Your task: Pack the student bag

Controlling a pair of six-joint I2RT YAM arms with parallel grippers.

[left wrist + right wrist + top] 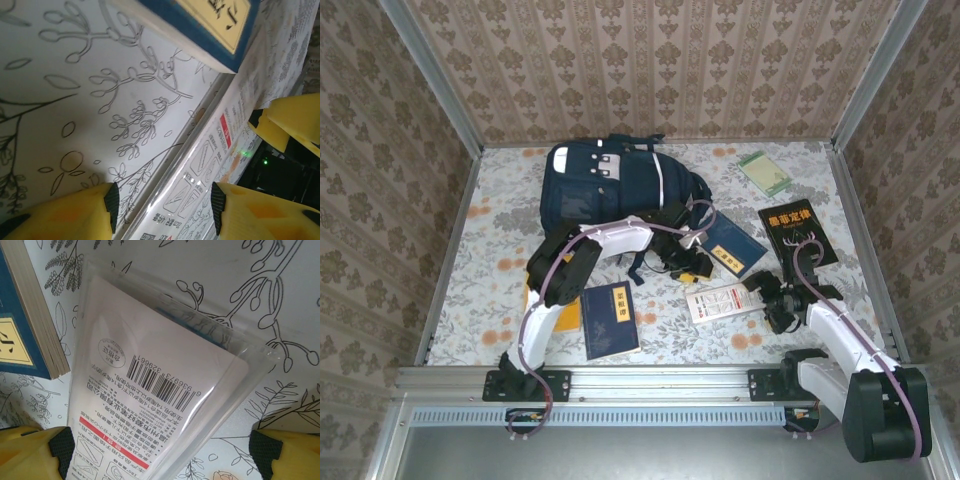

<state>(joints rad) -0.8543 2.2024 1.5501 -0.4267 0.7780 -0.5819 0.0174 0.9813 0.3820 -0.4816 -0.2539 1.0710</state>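
top external: the student bag (pixel 605 185) lies front-up at the far middle of the desk (pixel 490 230), well apart from your right gripper but close to your left; whether its mouth is unzipped can't be told from here. your left gripper (pixel 692 268) and right gripper (pixel 763 293) both sit by the clear packet (pixel 720 300), which lies flat just beside a blue book (pixel 735 248).

left wrist: the left gripper's jaws stand apart, the packet's glossy edge between them, nothing pinched. one arm is likely enough for this pick, so keep this one out of the other's way.

right wrist: the right gripper's jaws are spread wide, straddling the packet's width, not yet closed on it. the packet looks thin, slick and flat, so come down low, close squarely across it, and expect it to bow or slip. keep off the book's page edge.

the desk wears a floral printed cloth that could ruck under a fingertip. patterned wallpaper walls (pixel 650 60) box in three sides.
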